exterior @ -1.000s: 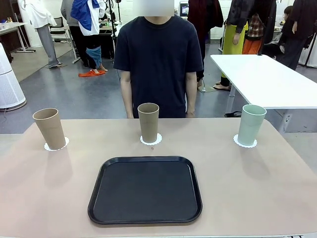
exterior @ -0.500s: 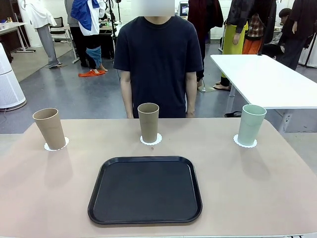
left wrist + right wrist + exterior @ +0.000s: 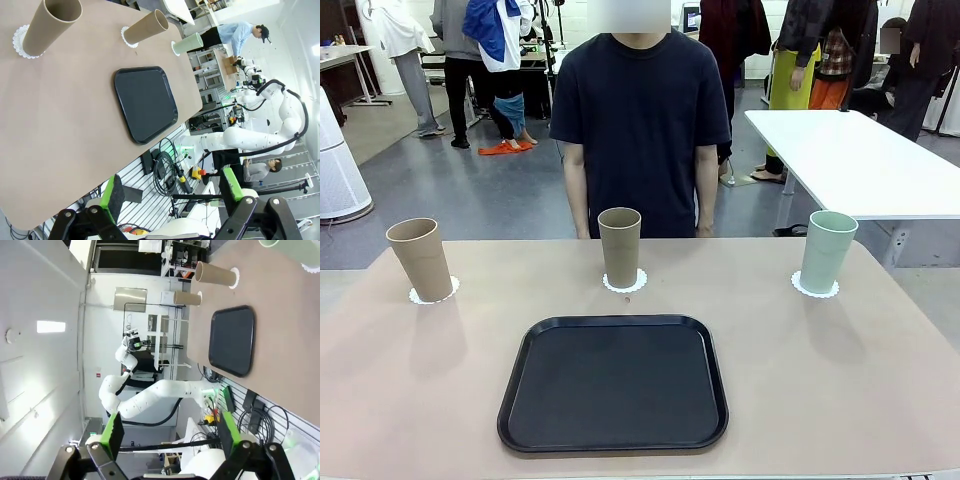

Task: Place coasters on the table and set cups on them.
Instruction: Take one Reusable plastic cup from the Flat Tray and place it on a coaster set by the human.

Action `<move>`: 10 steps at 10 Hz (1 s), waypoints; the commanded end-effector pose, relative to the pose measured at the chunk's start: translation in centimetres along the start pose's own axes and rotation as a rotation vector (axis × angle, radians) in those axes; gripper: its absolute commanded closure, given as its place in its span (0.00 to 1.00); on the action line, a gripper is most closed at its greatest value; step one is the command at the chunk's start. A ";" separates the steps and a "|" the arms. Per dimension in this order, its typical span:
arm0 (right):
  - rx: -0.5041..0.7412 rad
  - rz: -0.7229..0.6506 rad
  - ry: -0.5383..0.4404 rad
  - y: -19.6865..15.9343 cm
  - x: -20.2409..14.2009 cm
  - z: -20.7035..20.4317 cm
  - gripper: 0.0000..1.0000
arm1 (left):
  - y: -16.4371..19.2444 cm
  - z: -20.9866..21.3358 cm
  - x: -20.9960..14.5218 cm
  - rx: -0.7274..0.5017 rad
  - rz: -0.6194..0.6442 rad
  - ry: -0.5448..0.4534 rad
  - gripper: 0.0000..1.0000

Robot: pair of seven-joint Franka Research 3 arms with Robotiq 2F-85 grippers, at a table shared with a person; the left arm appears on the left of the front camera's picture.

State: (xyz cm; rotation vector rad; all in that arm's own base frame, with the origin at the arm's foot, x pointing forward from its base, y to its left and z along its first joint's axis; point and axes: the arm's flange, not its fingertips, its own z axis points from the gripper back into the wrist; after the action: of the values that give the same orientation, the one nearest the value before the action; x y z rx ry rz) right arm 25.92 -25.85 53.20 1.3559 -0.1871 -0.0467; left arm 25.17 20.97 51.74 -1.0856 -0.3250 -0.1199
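Three cups on three coasters, one tray, both grippers' fingers apart

My table, beige-tan: black tray at near centre. Three coasters along the far edge, well apart, each with an upright cup on it.

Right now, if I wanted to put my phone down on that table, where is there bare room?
The black tray is bare. So are the wide tabletop stretches left and right of it, and the gaps between the left tan cup, middle tan cup and green cup. The cups, each on a coaster, make the far edge the busiest part.
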 end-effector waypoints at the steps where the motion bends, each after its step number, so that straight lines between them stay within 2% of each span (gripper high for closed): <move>1: 0.045 0.041 -0.042 -0.5 -0.6 0.3 0.00 | -0.1 0.0 -0.1 0.001 -0.003 -0.005 0.00; 10: 0.045 0.041 -0.042 -0.5 -0.6 0.3 0.00 | -0.1 0.0 -0.1 0.001 -0.003 -0.005 0.00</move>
State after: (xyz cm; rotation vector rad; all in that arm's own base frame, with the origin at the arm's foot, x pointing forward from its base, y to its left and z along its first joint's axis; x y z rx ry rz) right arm 25.41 -26.41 52.98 1.3755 -0.2321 -0.0451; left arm 25.17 20.97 51.74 -1.0856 -0.3250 -0.1200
